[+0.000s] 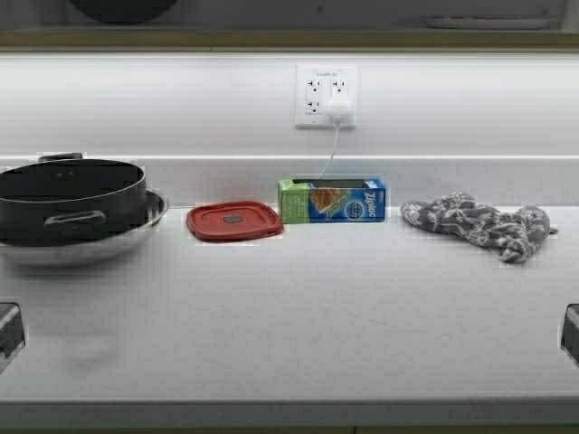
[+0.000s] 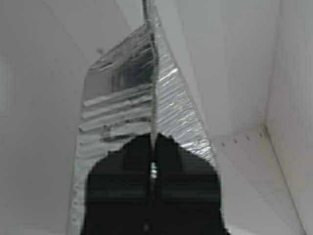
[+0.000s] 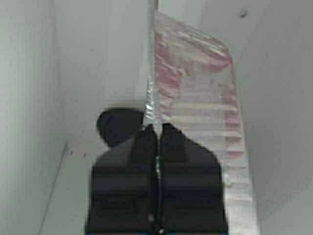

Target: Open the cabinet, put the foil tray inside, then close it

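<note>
Left pincer and right pincer each clamped on foil tray rim, inside white-walled cabinet

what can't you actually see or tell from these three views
- High view: both arms and the foil tray are out of frame above; the cabinet is cut off by the top edge, so its doors cannot be judged.
- Left wrist view: the left tool is shut on the foil tray rim and hides the tray's near part; whether the tray rests on a shelf cannot be told.
- Right wrist view: the right tool partly hides a dark round shape behind it; unidentifiable.
</note>
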You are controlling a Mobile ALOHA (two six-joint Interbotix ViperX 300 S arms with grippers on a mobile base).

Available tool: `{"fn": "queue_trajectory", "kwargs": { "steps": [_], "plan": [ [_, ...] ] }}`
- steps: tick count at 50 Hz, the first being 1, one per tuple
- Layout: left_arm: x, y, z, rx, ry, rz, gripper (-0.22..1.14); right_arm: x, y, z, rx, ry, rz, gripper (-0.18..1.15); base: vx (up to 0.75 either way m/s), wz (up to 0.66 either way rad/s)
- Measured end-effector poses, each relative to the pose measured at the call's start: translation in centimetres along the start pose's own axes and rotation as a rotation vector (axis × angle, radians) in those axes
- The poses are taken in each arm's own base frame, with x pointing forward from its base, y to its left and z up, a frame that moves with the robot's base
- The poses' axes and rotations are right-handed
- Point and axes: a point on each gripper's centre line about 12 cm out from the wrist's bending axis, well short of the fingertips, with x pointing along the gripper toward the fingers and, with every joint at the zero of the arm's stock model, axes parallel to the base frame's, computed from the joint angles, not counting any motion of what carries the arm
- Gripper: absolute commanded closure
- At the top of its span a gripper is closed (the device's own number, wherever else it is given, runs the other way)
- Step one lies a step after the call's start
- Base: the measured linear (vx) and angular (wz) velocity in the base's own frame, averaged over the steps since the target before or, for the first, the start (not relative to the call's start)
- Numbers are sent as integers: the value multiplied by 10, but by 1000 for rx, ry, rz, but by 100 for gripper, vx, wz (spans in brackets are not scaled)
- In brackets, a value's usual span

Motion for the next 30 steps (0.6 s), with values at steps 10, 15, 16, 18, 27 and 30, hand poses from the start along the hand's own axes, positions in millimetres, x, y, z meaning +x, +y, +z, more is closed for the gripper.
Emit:
{"fn": "queue_trajectory", "kwargs": {
  "steps": [10, 15, 16, 18, 27, 30],
  "plan": [
    [5, 11, 0, -32, 2, 22, 88, 14, -31, 2, 43, 9, -55, 89, 12, -1],
    [6, 14, 0, -39, 1, 31, 88, 18, -38, 2, 50, 16, -58, 89, 11, -1],
    [6, 15, 0, -38, 2, 33, 88, 19, -39, 2, 51, 17, -59, 89, 10, 0],
    [5, 16, 0, -39, 1, 36, 88, 20, -39, 2, 51, 18, -58, 89, 10, 0],
    [4, 27, -4, -59, 7, 56, 87, 20, -44, 1, 53, 24, -62, 89, 9, 0],
    [2, 31, -7, -66, 12, 62, 85, 18, -47, 0, 57, 28, -64, 87, 6, -1]
  ]
}}
